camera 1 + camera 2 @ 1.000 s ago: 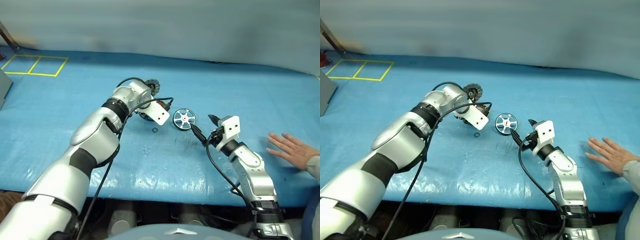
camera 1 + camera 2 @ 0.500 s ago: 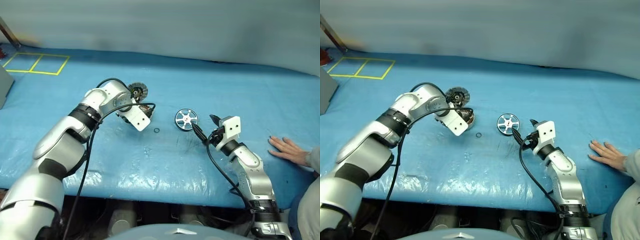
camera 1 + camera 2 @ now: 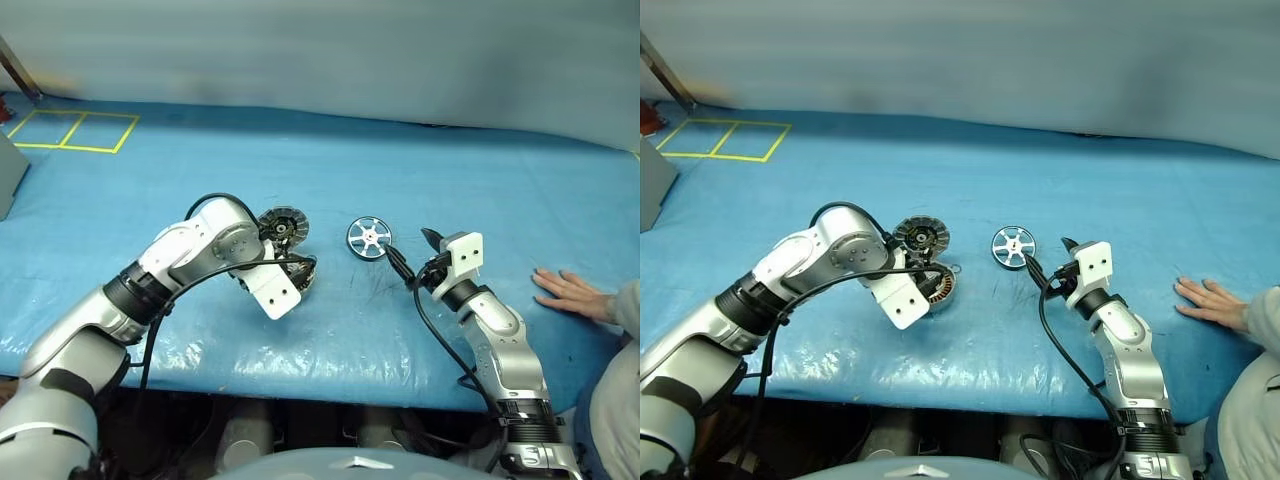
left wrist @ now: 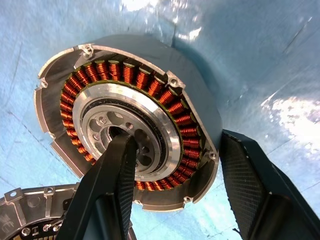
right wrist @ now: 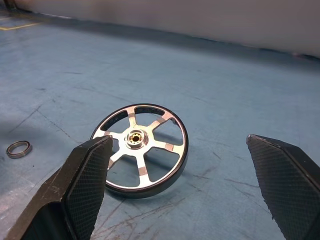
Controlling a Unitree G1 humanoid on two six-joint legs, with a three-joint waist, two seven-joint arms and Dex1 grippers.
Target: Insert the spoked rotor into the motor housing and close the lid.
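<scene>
The counter (image 3: pixel 480 170), covered in blue sheeting, carries everything near the middle of its front edge. A person's hand (image 3: pixel 565 290) rests flat on it towards the right front corner.

The left end effector (image 4: pixel 177 195) is grasping the motor housing (image 4: pixel 130 122): one finger reaches into the silver centre hub, the other stands outside the grey wall, so it pinches across the copper coils. The housing sits near the front edge, left of centre. It looks like solid metal, heavy for its size and stiff; the windings are the delicate part, so the rim or hub is the safer hold.

The lid (image 3: pixel 283 226) lies just beyond the housing, dark segmented face up, close beside it. It appears rigid and flat, best taken by its edge.

The right end effector (image 5: pixel 185 185) hangs released, fingers wide apart, level and aimed at the spoked rotor (image 5: pixel 140 150), which lies flat on the counter just right of the lid and apart from it. The rotor seems light, hard and smooth, likely to slide on the sheeting; gripping across the dark rim looks soundest.

A small loose ring (image 5: pixel 19 148) lies beside it.
</scene>
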